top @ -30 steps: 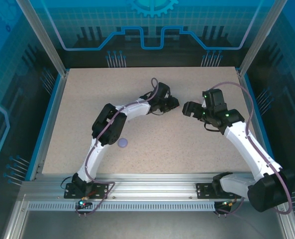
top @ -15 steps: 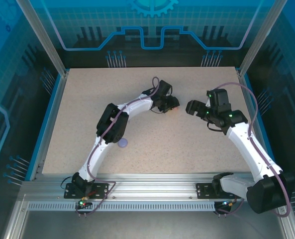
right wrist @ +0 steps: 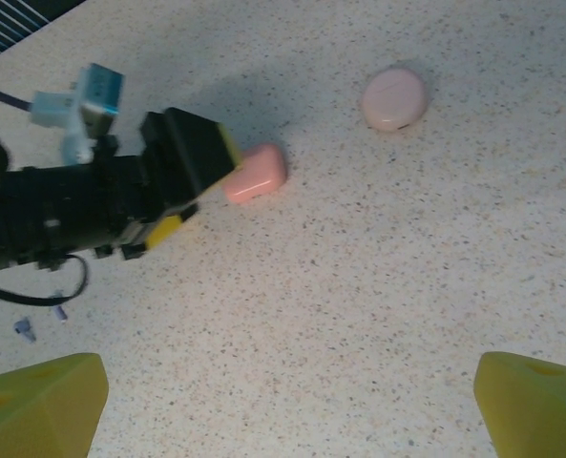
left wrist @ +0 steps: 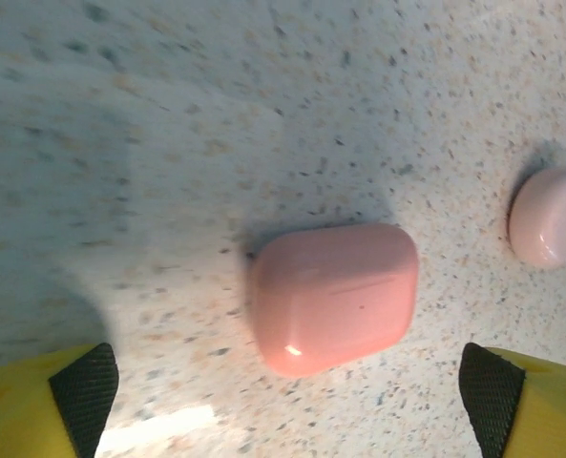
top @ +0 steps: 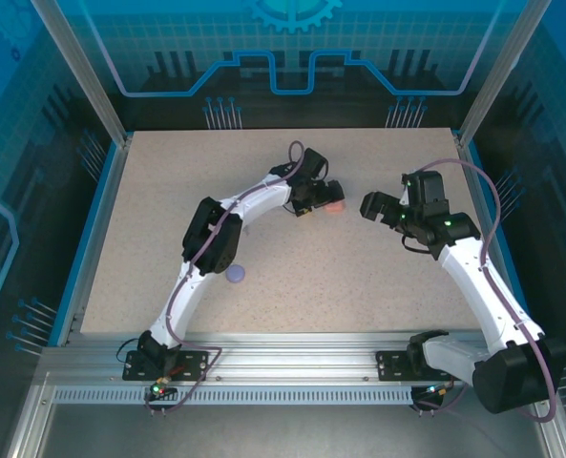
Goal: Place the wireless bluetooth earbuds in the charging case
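Straddling the coral charging case [left wrist: 332, 298] near the middle of the table [top: 149, 219] with our released left end effector [left wrist: 287, 391], right end effector [top: 371, 206] likewise released, we are judging it light, slick, pinchable across its sides.

Even, fairly bright overhead light fills the top view, and the arms [top: 254, 202] lay only faint, soft shadows on the speckled table [top: 168, 191]. The left wrist view is soft. There the pink case [left wrist: 333, 298] carries a small glare spot low on its left and a dark shadow behind it, with a bright patch on the surface below. The right wrist view is sharper, its yellow fingertips [right wrist: 39, 405] blurred at the bottom corners.
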